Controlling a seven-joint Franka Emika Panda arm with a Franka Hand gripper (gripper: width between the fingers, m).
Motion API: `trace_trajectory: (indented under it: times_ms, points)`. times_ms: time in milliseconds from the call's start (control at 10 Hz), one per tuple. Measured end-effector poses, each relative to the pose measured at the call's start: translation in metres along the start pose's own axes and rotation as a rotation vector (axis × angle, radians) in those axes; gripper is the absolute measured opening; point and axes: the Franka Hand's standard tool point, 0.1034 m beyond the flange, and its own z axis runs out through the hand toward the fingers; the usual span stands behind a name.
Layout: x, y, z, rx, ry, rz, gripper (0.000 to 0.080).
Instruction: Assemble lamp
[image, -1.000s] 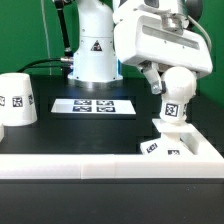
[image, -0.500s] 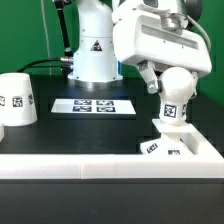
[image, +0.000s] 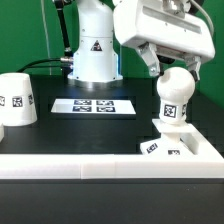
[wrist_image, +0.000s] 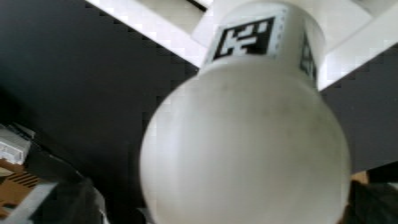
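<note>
The hand (image: 172, 64) hovers directly over the bulb (image: 175, 95) with its fingers spread wide and the bulb's top between them, not gripped; the one finger that shows clearly in the exterior view stands apart from the bulb's side. In the wrist view the bulb fills the picture from just under the hand, its tagged neck running down to the base (image: 190, 150), and no pad touches it. The bulb stands upright on the base right below the hand, so I judge the first joint made or close to it. Whether the neck is fully seated cannot be told from here. One part is left: the shade (image: 14, 98) sits mouth down on the dark surface (image: 60, 125), well away from the hand toward the exterior view's left, with the marker board (image: 92, 105) lying between it and the hand. By my reading the take is past its middle — what is left is to fetch the shade and set it over the bulb.
</note>
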Motion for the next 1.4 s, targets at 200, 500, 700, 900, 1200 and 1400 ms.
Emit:
trace_trajectory:
  times_ms: [200,500,700,900,1200,1400]
  points:
    - [-0.003,-0.003,0.004,0.008,-0.013,0.000,0.0699]
    - [-0.006,-0.007,0.005,0.039,-0.071,0.013,0.0699]
    - [0.002,-0.012,0.006,0.102,-0.198,0.037,0.0699]
    - [-0.006,-0.017,0.009,0.158,-0.321,0.034,0.0699]
    - [-0.008,-0.019,0.016,0.203,-0.429,0.018,0.0699]
    - [-0.007,-0.020,0.016,0.214,-0.458,0.024,0.0699]
